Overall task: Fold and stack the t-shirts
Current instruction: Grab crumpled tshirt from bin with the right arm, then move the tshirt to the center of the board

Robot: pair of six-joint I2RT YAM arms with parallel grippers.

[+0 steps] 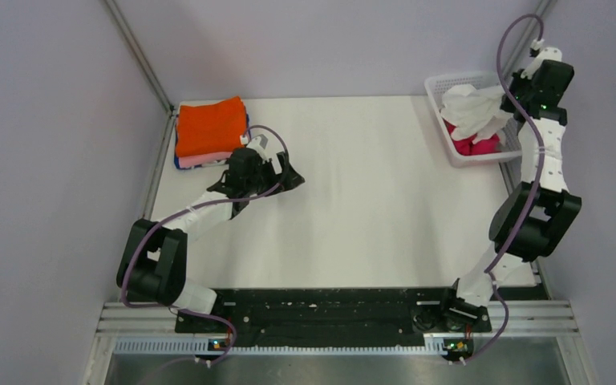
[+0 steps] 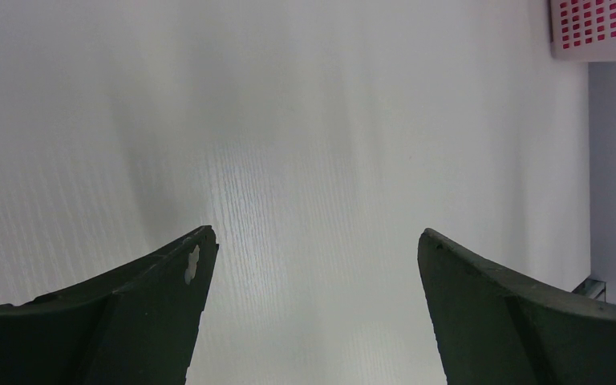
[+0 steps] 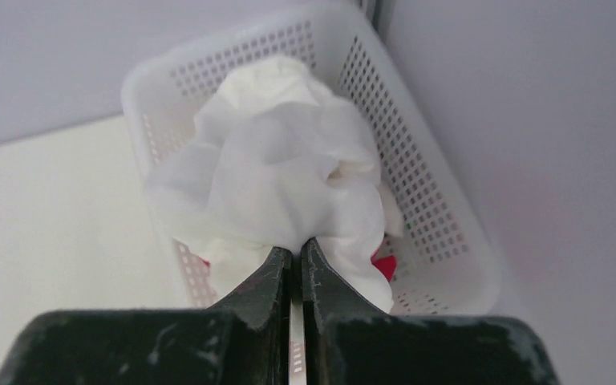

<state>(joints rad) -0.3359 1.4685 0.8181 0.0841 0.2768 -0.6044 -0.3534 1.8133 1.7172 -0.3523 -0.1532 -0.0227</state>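
The right gripper [image 3: 297, 257] is clamped on a fold of the white shirt [image 3: 273, 176], with cloth pinched between its closed tips. The shirt hangs as a crumpled wad just ahead of and below the fingertips. It is over the basket [image 3: 441, 216], and its lower part seems to sit within the walls. In this bunch no long axis can be made out and no print shows. A magenta shirt [image 3: 382, 267] lies in the basket underneath, below the fingers.

The next move is probably to carry the white shirt out to the open table [image 1: 369, 184], which lies to this gripper's left. The basket's left wall stands in that path, so the cloth would need to rise clear of the rim first. A trailing hem could snag the lattice or drag the magenta shirt along.

The left gripper [image 2: 314, 234] is spread wide with nothing between its fingers, low over bare table and well apart from the basket. The stack of folded shirts [image 1: 210, 127], orange on top, sits beside its wrist, to its left and slightly behind. The right arm is plainly the nearer to the white shirt.
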